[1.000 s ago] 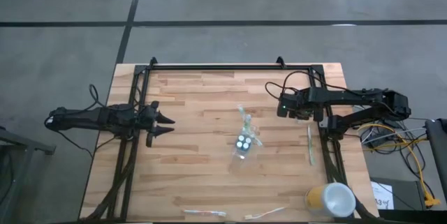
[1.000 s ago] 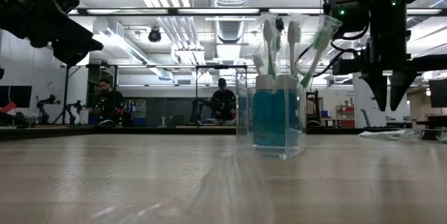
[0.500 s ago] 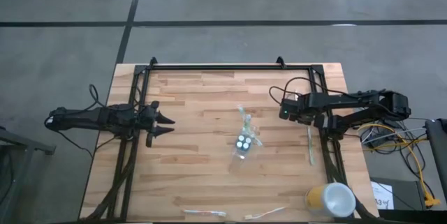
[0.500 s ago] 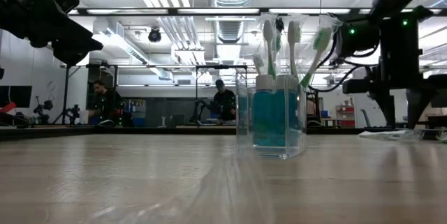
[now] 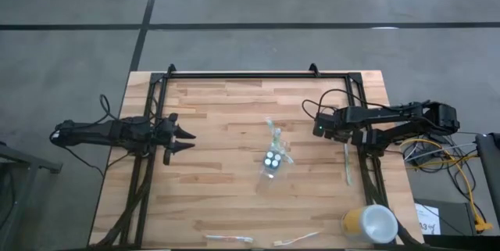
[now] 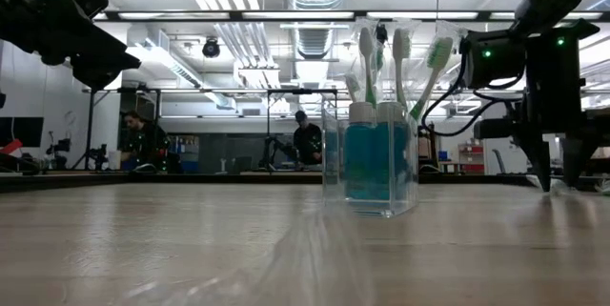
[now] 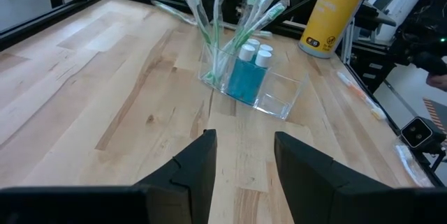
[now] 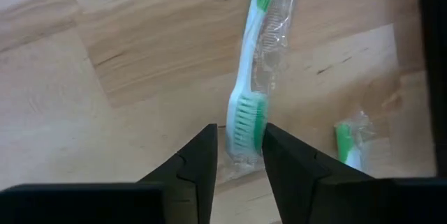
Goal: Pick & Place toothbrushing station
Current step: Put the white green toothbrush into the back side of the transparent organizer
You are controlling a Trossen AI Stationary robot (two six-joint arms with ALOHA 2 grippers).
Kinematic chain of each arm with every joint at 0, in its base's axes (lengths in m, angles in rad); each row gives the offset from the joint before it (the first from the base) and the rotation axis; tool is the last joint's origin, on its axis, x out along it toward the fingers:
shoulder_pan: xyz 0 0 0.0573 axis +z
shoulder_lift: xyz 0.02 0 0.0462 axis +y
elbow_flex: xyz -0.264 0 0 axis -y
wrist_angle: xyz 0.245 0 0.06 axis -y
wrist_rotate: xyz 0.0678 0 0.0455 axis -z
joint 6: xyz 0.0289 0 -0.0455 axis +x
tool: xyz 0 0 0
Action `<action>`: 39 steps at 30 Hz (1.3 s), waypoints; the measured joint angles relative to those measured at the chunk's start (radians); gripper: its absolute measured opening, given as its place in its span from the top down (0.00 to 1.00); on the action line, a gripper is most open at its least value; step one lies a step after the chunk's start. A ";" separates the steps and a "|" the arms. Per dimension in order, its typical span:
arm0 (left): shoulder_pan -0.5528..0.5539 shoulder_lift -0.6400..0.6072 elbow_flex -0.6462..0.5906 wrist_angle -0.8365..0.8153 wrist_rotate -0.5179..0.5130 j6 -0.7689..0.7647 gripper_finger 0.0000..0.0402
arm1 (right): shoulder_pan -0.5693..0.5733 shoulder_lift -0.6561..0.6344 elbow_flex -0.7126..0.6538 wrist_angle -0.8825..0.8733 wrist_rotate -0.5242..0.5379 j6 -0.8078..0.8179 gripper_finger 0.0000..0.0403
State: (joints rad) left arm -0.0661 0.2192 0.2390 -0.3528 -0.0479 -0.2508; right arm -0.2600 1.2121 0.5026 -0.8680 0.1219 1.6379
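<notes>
A small clear cup [image 5: 273, 159] stands mid-table on its base, holding several white-and-green toothbrushes [image 6: 400, 58] and white-capped tubes [image 7: 251, 67]. One wrapped toothbrush [image 5: 346, 165] lies flat on the wood near the table's right edge. My right gripper [image 8: 239, 132] points straight down over that brush's bristle head [image 8: 246, 119]. Its fingers are a little apart, one on each side of the head, and their tips are close to the tabletop [image 6: 558, 177]. My left gripper [image 7: 244, 140] waits open at the table's left [image 5: 186, 138], off the table and aimed toward the cup. My right gripper comes from above, pointing down, with its two fingers [image 8: 202, 151] set across the lying toothbrush at its bristle head [image 8: 250, 109]. The brush lies flat on the table in its clear wrapper. I cannot tell whether the fingers touch it.
A yellow cup with a white top [image 5: 369, 224] stands at the near right corner. Two loose toothbrushes [image 5: 229, 239] [image 5: 297, 240] lie along the near edge. Another wrapped green-and-white piece [image 8: 349, 144] lies beside the right gripper. Black frame rails [image 5: 242, 75] border the table.
My right gripper has come down toward the tabletop and shifted slightly toward the table's right and near edges, ending over the lying toothbrush's head. It has rolled a little about its own axis. The cup and the left arm have kept still.
</notes>
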 joint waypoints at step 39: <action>0.000 0.000 0.000 0.000 0.001 0.000 0.63 | 0.000 -0.189 0.245 0.005 -0.433 -0.365 0.98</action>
State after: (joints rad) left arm -0.0658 0.2192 0.2390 -0.3529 -0.0467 -0.2504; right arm -0.2604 1.0232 0.7479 -0.8635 -0.3116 1.2724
